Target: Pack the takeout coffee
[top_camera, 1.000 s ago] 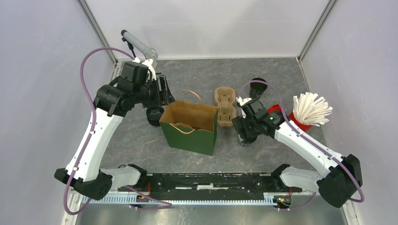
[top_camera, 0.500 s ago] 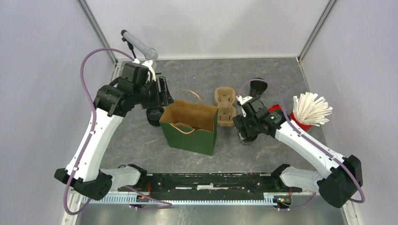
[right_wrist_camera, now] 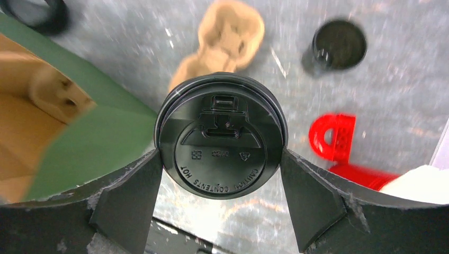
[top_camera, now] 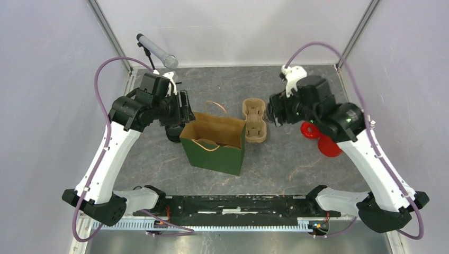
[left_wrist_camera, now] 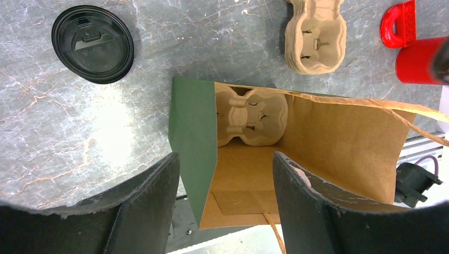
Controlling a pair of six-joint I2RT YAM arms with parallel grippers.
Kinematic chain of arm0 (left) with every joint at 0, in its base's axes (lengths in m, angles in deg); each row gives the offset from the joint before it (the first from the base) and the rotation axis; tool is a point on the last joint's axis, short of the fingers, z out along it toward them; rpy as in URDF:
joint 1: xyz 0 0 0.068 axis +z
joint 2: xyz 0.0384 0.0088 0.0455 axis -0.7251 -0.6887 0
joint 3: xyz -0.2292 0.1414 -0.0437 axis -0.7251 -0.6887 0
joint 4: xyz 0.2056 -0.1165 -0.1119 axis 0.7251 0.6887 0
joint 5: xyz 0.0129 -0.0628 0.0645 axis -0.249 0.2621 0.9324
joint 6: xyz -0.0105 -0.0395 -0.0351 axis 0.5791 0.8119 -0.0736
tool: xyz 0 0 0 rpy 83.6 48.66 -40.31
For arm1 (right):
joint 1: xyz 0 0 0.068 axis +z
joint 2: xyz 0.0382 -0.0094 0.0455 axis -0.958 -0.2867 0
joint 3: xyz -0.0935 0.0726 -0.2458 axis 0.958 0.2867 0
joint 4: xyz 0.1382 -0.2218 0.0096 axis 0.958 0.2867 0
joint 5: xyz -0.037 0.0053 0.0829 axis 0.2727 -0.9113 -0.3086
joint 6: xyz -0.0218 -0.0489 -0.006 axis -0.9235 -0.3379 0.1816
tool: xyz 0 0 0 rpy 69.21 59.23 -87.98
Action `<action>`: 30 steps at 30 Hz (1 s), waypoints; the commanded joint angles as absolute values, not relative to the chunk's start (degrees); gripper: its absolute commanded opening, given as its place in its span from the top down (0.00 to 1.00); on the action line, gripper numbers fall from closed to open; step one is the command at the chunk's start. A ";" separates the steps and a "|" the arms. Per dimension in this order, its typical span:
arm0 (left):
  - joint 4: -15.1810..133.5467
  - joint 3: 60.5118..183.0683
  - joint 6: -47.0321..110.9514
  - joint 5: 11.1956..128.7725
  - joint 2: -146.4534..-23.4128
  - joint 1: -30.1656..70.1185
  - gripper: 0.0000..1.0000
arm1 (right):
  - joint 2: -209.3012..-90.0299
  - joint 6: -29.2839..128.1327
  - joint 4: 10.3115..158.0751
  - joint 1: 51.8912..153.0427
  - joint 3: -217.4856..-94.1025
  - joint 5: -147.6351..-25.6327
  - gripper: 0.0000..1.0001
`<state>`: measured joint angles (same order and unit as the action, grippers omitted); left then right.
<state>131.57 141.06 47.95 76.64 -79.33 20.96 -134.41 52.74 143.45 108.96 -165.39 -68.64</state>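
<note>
Right gripper (right_wrist_camera: pixel 219 159) pinching takeout coffee (right_wrist_camera: pixel 221 140) at lid sides, high above table (right_wrist_camera: pixel 402 79). Left gripper (left_wrist_camera: pixel 225 157) spread over open green bag (left_wrist_camera: pixel 193 121), cup carrier (left_wrist_camera: pixel 251 116) inside.

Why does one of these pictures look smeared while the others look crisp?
Right wrist view: the coffee between the fingers is sharp, but the bag and tray behind it are smeared, likely motion blur. Left wrist view: crisp, with a bright glare patch on the table. Top view: evenly lit, soft shadows, only the moving right arm blurred.
</note>
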 commanded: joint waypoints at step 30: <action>126.44 137.78 43.69 75.54 -80.06 20.90 0.81 | -141.61 46.71 123.80 130.37 -174.81 -86.81 0.16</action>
